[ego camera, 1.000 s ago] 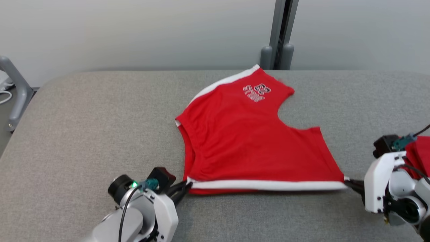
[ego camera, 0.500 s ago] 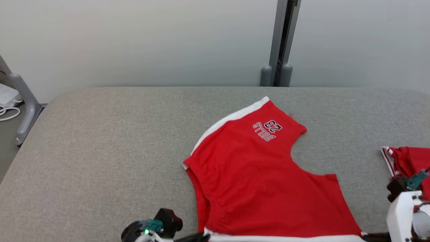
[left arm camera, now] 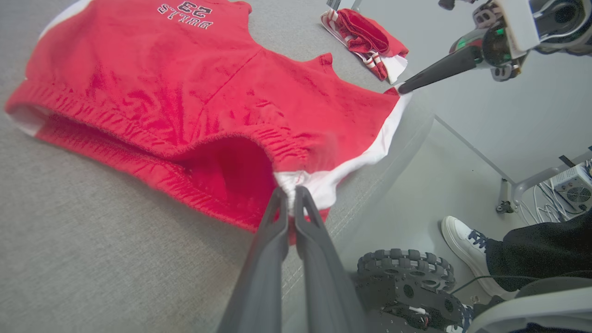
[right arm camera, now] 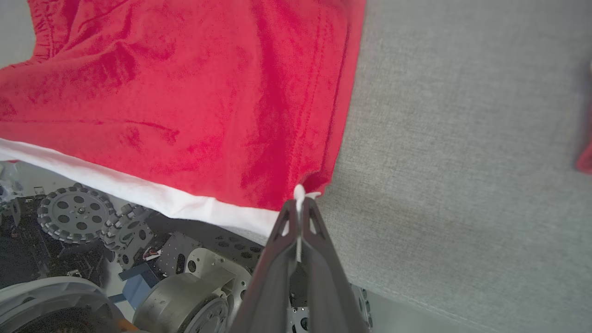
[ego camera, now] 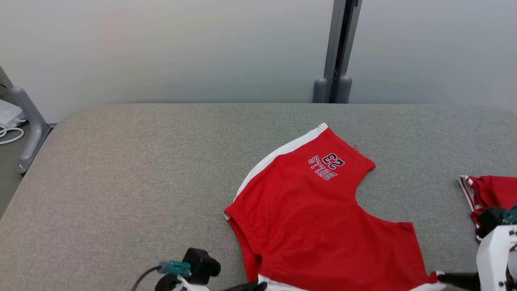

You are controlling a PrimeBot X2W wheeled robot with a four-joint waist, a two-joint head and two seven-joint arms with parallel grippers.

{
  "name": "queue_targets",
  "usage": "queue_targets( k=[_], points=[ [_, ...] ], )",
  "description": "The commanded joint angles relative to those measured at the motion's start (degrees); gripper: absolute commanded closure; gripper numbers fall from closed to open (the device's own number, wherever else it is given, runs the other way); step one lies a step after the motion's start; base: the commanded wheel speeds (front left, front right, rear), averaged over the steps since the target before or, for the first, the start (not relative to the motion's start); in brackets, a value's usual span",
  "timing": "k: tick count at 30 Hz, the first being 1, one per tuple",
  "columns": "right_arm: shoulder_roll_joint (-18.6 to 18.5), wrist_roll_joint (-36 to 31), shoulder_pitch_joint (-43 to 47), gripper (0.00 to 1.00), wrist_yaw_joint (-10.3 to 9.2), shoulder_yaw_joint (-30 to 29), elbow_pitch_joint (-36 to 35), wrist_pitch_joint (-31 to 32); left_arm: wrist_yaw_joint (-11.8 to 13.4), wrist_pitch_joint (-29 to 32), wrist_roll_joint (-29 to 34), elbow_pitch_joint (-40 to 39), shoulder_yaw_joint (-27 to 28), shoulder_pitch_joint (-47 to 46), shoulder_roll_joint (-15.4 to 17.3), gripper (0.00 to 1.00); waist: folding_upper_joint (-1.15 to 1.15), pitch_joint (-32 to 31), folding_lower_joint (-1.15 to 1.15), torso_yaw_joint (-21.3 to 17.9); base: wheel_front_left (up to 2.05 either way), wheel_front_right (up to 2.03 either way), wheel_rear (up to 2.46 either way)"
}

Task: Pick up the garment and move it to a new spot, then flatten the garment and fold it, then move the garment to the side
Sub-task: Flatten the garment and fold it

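The head camera looks forward and down across the worktop (ego camera: pixel 121 182) toward the wall (ego camera: pixel 161 48), while the wrist cameras sit close behind the left pincer (left arm camera: pixel 290 194) and right pincer (right arm camera: pixel 299 203), all three sharing the red garment (ego camera: pixel 315 226) and its near hem.

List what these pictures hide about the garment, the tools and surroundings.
Head view: the garment's near white band is cut off by the bottom edge.
Head view: the second red garment runs off the right edge.
Wrist views: fingers hide how many layers the left tool and right tool pinch.
Left wrist view: the person is cut off; a shoe and dark leg show.
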Motion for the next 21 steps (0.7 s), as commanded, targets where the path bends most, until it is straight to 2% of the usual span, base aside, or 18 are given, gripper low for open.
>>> queue_targets(
  k=[1,10,11,12,21],
  points=[
    [0.13,0.24,-0.96,1.0,-0.02,-0.84,-0.19,-0.5,-0.02,-0.42,-1.34,-0.29,0.14,-1.17,0.61,1.0,0.0,0.1,0.0,0.11,0.0,0.0,0.0],
    [3.56,0.19,-7.06,1.0,-0.02,-4.82,1.18,-0.98,-0.02,-0.08,-15.45,-4.29,0.35,-4.61,2.16,1.0,0.0,1.19,0.0,1.58,0.0,0.0,0.0],
    [3.56,0.19,-7.06,1.0,-0.02,-4.82,1.18,-0.98,-0.02,-0.08,-15.45,-4.29,0.35,-4.61,2.16,1.0,0.0,1.19,0.0,1.58,0.0,0.0,0.0],
    [4.52,-0.34,-8.74,1.0,-0.01,-5.51,2.24,-1.13,-0.02,-0.47,-18.29,-4.66,0.93,-5.43,2.1,1.0,0.0,1.82,0.0,2.21,0.0,0.0,0.0],
    [7.65,-3.65,-16.72,1.0,-0.01,-7.32,8.85,-2.32,-0.02,-1.74,-27.98,-3.96,5.4,-7.6,-1.19,1.0,0.0,5.87,0.0,5.55,0.0,0.0,0.0]
  ],
)
